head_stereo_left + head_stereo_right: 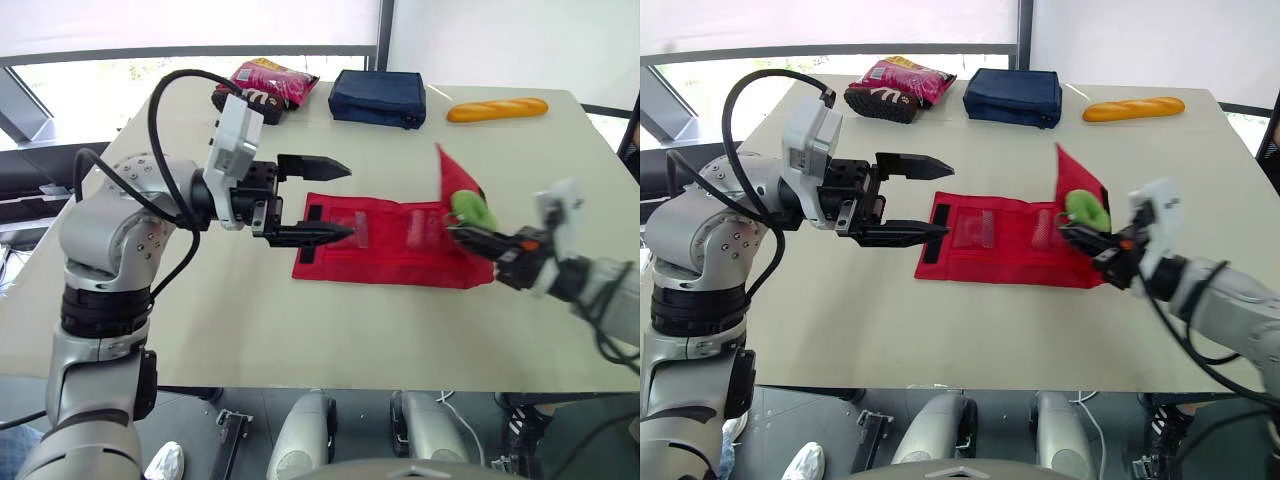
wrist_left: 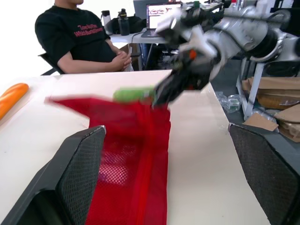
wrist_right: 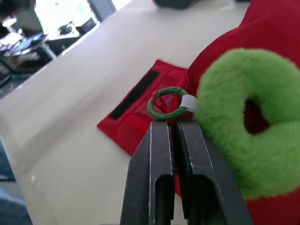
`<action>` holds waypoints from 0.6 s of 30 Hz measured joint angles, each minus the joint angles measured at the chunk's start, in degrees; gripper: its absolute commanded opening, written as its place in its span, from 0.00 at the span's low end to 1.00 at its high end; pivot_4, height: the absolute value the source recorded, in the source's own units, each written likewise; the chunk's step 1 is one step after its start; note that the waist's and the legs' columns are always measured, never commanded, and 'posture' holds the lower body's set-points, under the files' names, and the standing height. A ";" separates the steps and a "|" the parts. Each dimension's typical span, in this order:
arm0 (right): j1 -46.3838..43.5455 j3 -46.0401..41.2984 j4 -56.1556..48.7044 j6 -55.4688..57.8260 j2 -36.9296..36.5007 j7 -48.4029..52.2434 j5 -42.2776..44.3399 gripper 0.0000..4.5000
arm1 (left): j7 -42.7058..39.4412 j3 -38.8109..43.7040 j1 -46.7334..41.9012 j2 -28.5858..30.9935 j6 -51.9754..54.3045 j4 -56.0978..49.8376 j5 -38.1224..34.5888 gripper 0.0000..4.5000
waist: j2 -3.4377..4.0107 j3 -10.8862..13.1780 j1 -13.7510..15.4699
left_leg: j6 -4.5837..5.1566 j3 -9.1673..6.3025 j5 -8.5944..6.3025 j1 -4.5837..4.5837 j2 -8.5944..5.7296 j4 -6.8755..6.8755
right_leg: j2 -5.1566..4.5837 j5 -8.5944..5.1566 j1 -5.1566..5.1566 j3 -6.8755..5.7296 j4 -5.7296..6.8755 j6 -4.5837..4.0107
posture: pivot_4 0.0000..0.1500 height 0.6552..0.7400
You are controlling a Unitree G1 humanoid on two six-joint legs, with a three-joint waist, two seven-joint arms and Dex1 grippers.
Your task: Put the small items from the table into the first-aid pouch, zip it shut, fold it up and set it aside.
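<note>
Both head cameras looked forward and down from the near side of the flat red mesh-fabric pouch [image 1: 380,240], at mid-distance, and shared almost the whole pale table [image 1: 300,330]. The left wrist camera faced low along the pouch towards a seated person in a black shirt [image 2: 79,37] beyond it. The right wrist camera sat very close at the pouch's opposite end, over a fuzzy green ring [image 3: 248,140].

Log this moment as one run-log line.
left end effector open at red pouch | right end effector shut by green fuzzy ring
</note>
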 measured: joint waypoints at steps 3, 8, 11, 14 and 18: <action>-2.90 9.48 1.63 1.63 2.53 0.62 -8.71 0.01 | 0.58 0.67 0.91 0.76 0.14 -0.74 -0.65 1.00 | 0.00 0.00 0.10 | 0.00 -0.02 0.00 -0.01 -0.01 0.00 | 0.00 0.06 -0.01 0.00 0.02 -0.07 | 1.00 0.72; -3.60 17.54 2.70 1.03 5.79 2.33 -20.30 0.34 | 1.85 0.85 1.91 1.22 0.19 -0.98 -0.70 1.00 | -0.04 -0.01 0.05 | 0.00 -0.01 0.00 -0.04 -0.02 0.00 | 0.00 0.04 -0.03 0.00 0.02 -0.03 | 1.00 0.72; -3.41 18.09 2.52 -0.02 4.36 6.85 -24.72 0.55 | 1.98 1.49 3.61 1.46 -0.04 -1.09 -0.78 1.00 | -0.05 0.00 0.10 | 0.00 0.00 0.00 -0.02 -0.02 0.00 | -0.01 0.02 -0.02 -0.01 0.02 0.00 | 1.00 0.72; -1.72 16.88 0.16 -0.09 2.57 11.19 -23.96 0.79 | 2.00 1.82 4.39 1.57 -0.55 -1.26 -0.78 1.00 | -0.04 0.00 0.20 | 0.00 -0.03 0.00 -0.02 -0.01 0.00 | -0.01 0.02 -0.02 -0.03 0.02 0.00 | 1.00 0.72; 3.51 11.27 -4.66 -2.26 -1.99 19.06 -23.06 0.99 | 3.87 2.67 7.62 1.57 -0.85 -1.62 -0.61 1.00 | -0.05 0.00 0.16 | 0.00 -0.04 0.00 -0.02 0.00 0.00 | -0.01 0.04 -0.01 -0.03 0.02 0.06 | 1.00 0.72</action>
